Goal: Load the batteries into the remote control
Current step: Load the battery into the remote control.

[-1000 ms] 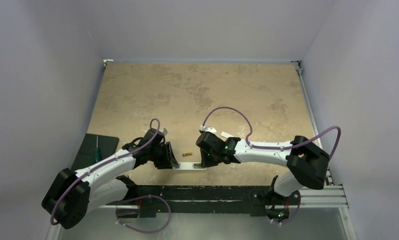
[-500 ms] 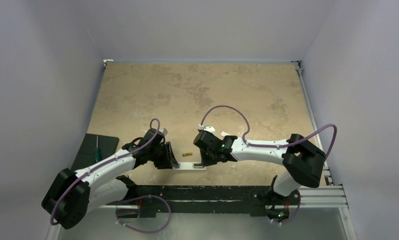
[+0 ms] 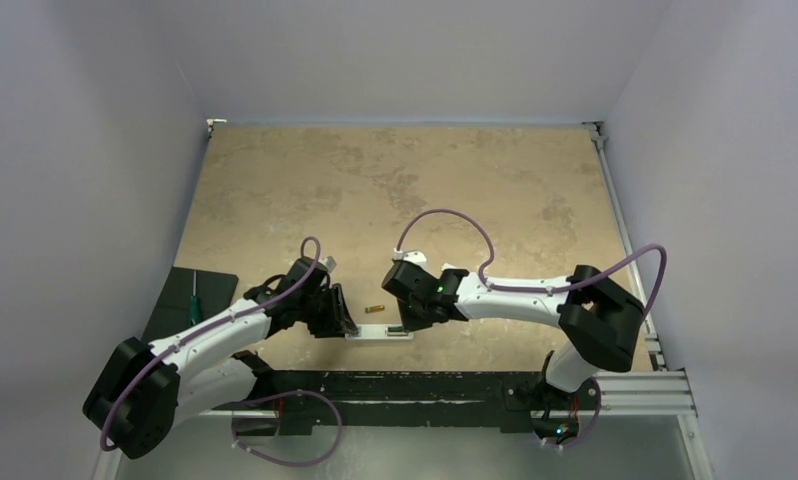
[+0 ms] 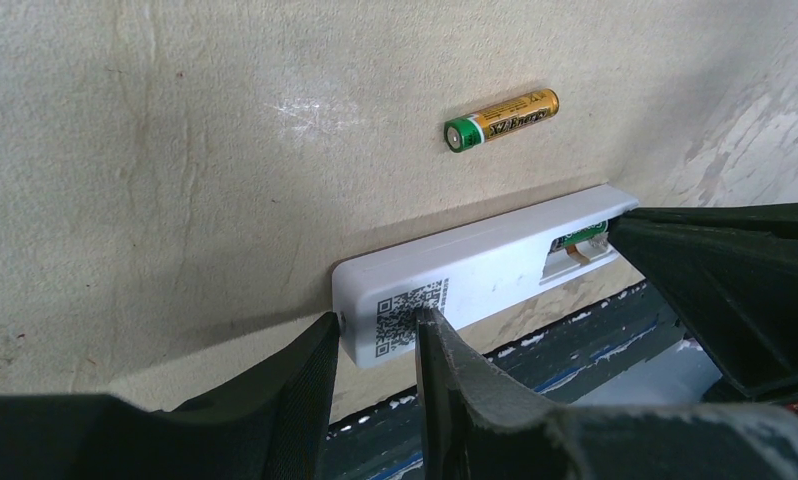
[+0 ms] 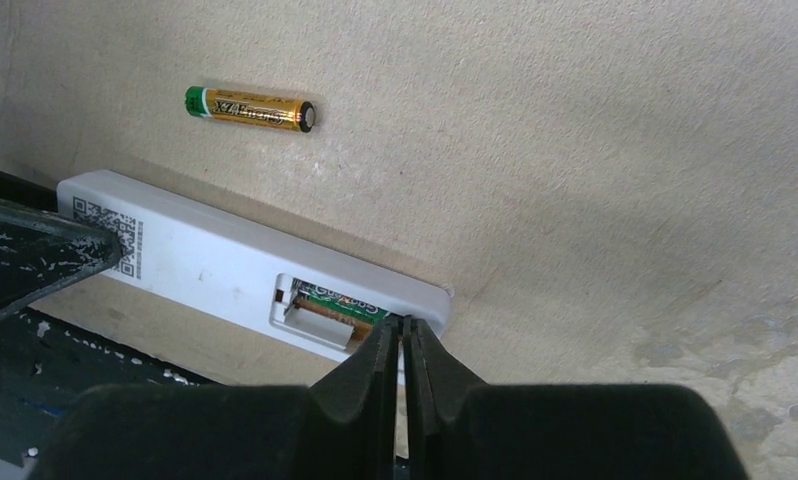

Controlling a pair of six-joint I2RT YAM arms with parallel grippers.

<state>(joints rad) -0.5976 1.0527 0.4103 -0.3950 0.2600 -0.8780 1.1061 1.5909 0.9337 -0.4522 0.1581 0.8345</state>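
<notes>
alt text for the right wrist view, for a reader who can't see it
White remote control lies back up on a beige table, battery recess open with one green-labelled battery seated, the right gripper at that end with fingertips nearly closed. A gold battery lies loose beyond it; the left gripper's finger covers the labelled end.

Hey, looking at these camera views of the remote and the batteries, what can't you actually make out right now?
- Whether the battery in the recess is fully seated: right wrist view, the right gripper covers its end.
- The remote control button face: turned down onto the table in every view.
- Whether the left gripper grips the remote control or only braces it: left wrist view, contact unclear.
- Recess detail from the top view: too small.
</notes>
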